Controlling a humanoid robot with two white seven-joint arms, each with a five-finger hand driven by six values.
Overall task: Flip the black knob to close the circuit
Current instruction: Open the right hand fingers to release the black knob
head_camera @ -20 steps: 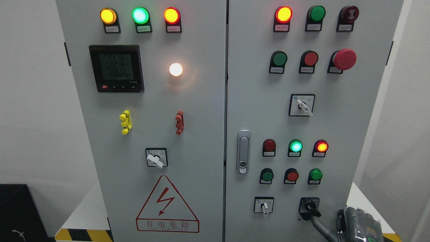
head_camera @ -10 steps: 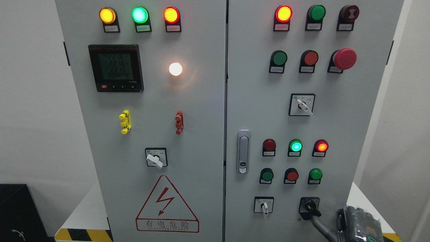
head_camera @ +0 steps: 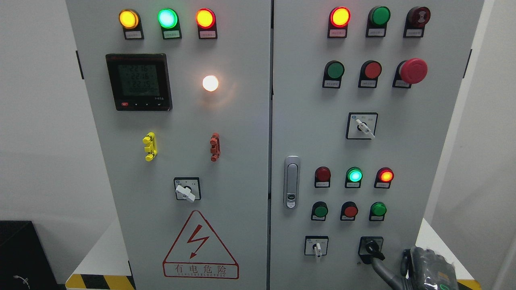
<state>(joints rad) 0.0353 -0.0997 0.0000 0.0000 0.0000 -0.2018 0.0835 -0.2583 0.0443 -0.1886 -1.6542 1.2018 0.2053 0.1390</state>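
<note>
The black knob (head_camera: 371,247) sits in a square plate at the lower right of the right cabinet door, its pointer angled down to the right. My right hand (head_camera: 427,269) comes in at the bottom right corner, wrapped in grey-black covering. A grey cable reaches up-left and touches the knob's lower right edge. Most of the hand is cut off by the picture's bottom edge. The left arm does not show.
A white selector switch (head_camera: 318,246) stands left of the knob, with three round buttons (head_camera: 350,210) and indicator lamps (head_camera: 354,175) above. A door handle (head_camera: 292,181) is near the door seam. The red mushroom stop button (head_camera: 413,71) juts out at upper right.
My right hand has shifted slightly left and down along the bottom edge. The black knob keeps the same angle and the lamps are unchanged.
</note>
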